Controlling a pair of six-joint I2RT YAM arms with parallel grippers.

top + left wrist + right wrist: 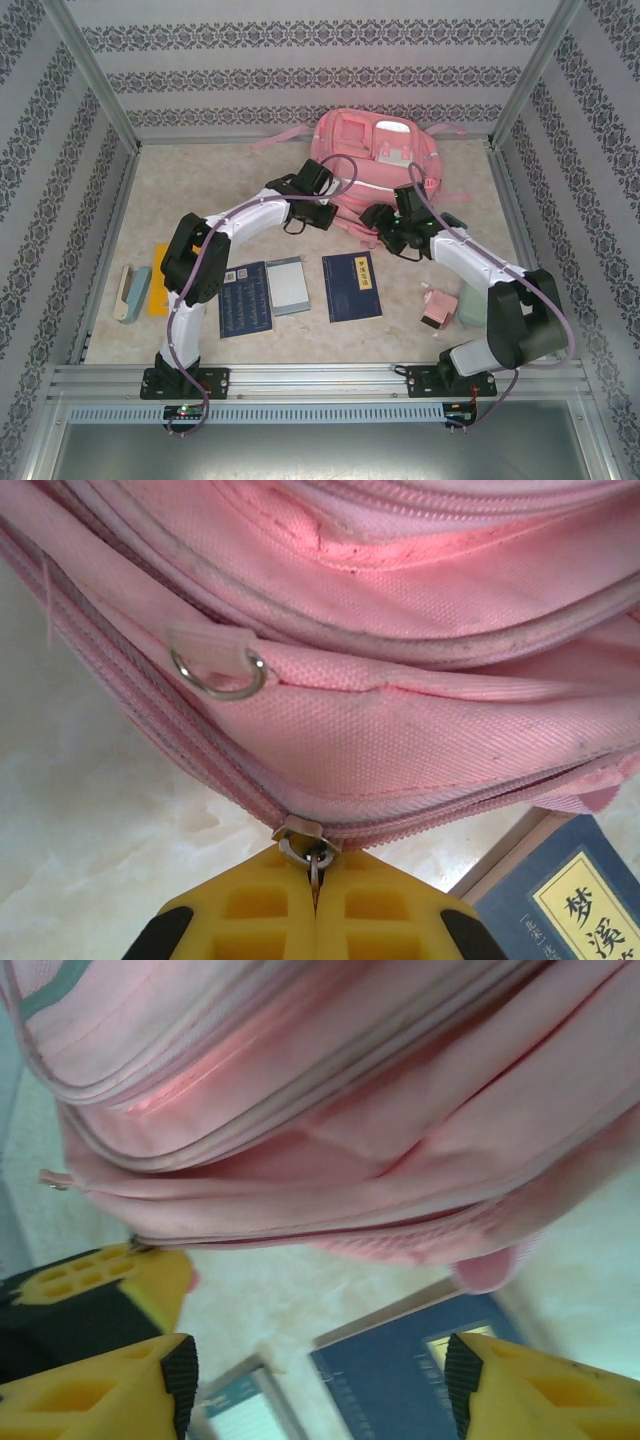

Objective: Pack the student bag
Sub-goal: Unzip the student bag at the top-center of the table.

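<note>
Left gripper point(315, 872) clamps the zipper pull point(304, 842) at the near edge of the student bag point(400, 730); the zip point(450, 818) runs sideways. Right gripper point(318, 1385) hovers beside it, jaws apart.

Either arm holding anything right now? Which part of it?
Left gripper: fingers shut on the zipper pull at the student bag edge. Right gripper: fingers open, nothing held.

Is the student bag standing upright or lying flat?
Lying flat: the student bag rests on the table, its front facing the overhead camera.
</note>
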